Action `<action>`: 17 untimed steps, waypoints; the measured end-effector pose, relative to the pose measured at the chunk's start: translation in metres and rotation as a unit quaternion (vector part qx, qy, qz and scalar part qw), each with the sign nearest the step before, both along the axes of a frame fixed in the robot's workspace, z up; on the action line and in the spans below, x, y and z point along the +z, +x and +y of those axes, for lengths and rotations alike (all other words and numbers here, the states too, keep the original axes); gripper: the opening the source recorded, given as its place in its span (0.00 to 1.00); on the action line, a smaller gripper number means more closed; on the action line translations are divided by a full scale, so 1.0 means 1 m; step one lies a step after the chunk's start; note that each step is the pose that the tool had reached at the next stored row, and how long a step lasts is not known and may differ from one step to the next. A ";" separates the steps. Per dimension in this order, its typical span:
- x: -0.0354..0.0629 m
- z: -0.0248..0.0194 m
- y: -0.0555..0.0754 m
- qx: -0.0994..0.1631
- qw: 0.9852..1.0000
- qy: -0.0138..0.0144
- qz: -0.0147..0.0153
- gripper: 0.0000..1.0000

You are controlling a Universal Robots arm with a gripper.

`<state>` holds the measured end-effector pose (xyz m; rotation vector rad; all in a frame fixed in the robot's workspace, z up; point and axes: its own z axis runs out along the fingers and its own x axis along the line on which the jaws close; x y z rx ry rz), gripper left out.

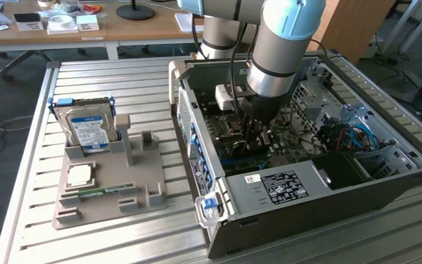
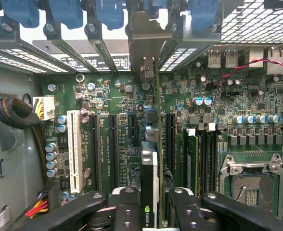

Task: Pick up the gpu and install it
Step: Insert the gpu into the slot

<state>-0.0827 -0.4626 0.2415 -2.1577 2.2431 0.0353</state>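
Observation:
My gripper (image 1: 254, 144) reaches down inside the open computer case (image 1: 306, 190), over the motherboard (image 1: 234, 147). In the wrist view the gpu (image 2: 149, 163) shows edge-on: a thin dark card with a green logo near the fingers. Its pale metal bracket (image 2: 148, 38) meets the rear slot openings of the case. My gripper (image 2: 150, 204) is shut on the gpu, its black fingers (image 2: 127, 207) pressing on both sides. The card stands upright along the black expansion slots of the motherboard (image 2: 108, 96). Whether its edge sits in a slot I cannot tell.
A white slot (image 2: 74, 149) and a sleeved cable bundle (image 2: 11, 113) lie to one side of the card, an empty processor socket (image 2: 250, 178) to the other. On the table a grey holder (image 1: 134, 159) carries a hard drive (image 1: 86, 124), a chip (image 1: 79, 175) and a memory stick (image 1: 97, 192).

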 end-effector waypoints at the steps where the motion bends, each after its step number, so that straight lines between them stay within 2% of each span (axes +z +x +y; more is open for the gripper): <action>1: 0.0000 0.0000 0.000 0.000 1.000 0.000 0.000 0.27; 5: -0.0005 0.0003 0.000 0.000 1.000 0.001 0.000 0.28; 7: -0.0003 0.0001 0.000 0.000 1.000 0.000 0.000 0.40; 9: -0.0001 0.0000 0.000 0.000 1.000 0.000 0.000 0.40; 10: 0.0000 0.0000 0.000 0.000 1.000 0.000 0.000 0.46; 17: 0.0012 0.0002 0.000 0.000 1.000 0.000 0.000 0.46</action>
